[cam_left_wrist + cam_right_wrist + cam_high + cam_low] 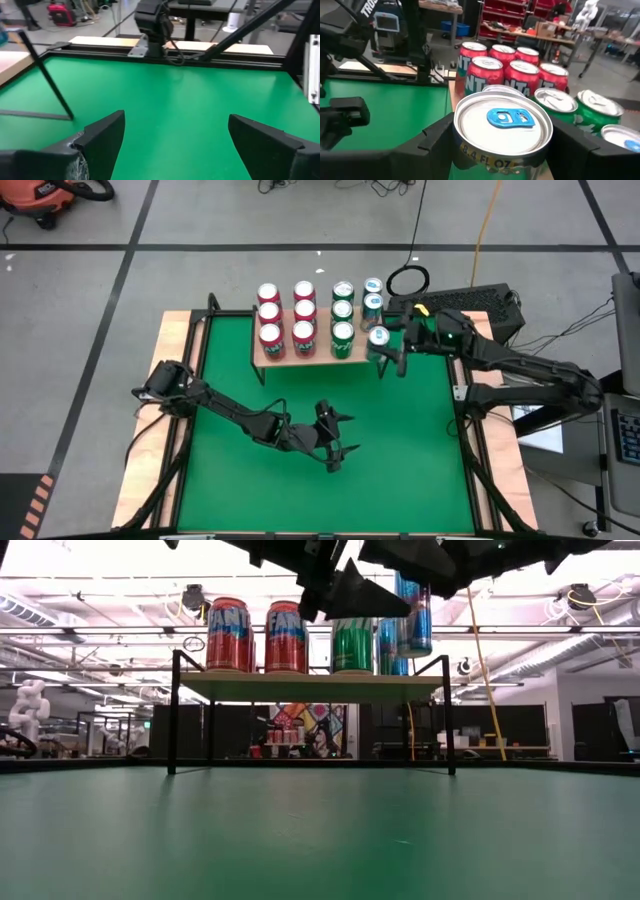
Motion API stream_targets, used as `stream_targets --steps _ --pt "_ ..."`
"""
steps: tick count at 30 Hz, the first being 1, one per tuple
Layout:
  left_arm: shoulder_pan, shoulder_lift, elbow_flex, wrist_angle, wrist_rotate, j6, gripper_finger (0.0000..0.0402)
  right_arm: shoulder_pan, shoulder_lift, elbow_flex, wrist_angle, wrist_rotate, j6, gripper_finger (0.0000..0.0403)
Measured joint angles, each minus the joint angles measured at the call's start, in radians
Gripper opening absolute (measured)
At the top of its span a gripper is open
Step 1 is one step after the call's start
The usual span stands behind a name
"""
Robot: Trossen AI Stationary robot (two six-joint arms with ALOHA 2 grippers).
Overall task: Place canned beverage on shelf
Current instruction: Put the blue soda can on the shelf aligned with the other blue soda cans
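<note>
can in hand: slim blue can point(502, 132) with a blue pull tab, upright, clamped between the right gripper's point(388, 358) fingers. In the high view it sits at about 3 o'clock off the shelf's near right corner, lifted off the surface.

right gripper: partly closed around the can body, one finger on each side. Looks like a solid hold.

shelf: light-wood shelf point(283, 358) on thin black legs, toward 12 o'clock on the green surface point(400, 450).

what's on the shelf: three red cans point(269, 316) in the left column, three more red cans point(304, 312) next to them, three green cans point(342, 312), then two blue cans point(372, 297) at the right edge. All upright and unopened as far as I can tell.

open slot: judging by the rows, the gap is the near end of the blue column.

how I'd do it: keep the can vertical, go in over the edge, not into it, and set it down without bumping the neighbouring green can, which is pretty tight. Only let go once the base sits flat.

left gripper: left gripper point(338, 445) hangs over the surface around 6 o'clock, fingers spread wide, holding nothing.
</note>
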State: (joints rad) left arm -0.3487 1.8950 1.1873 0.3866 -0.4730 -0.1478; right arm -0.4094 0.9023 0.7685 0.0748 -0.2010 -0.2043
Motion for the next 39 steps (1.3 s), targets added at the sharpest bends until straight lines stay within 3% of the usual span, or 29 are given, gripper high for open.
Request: stream_targets --steps 15,39 --pt "0.006 0.0 0.0 -0.003 0.055 0.023 0.0351 -0.087 0.106 0.001 0.043 -0.04 0.024 0.0235" --pt "0.006 0.0 0.0 -0.003 0.088 0.022 0.0351 -0.14 0.159 0.004 0.074 -0.092 0.06 0.0236"
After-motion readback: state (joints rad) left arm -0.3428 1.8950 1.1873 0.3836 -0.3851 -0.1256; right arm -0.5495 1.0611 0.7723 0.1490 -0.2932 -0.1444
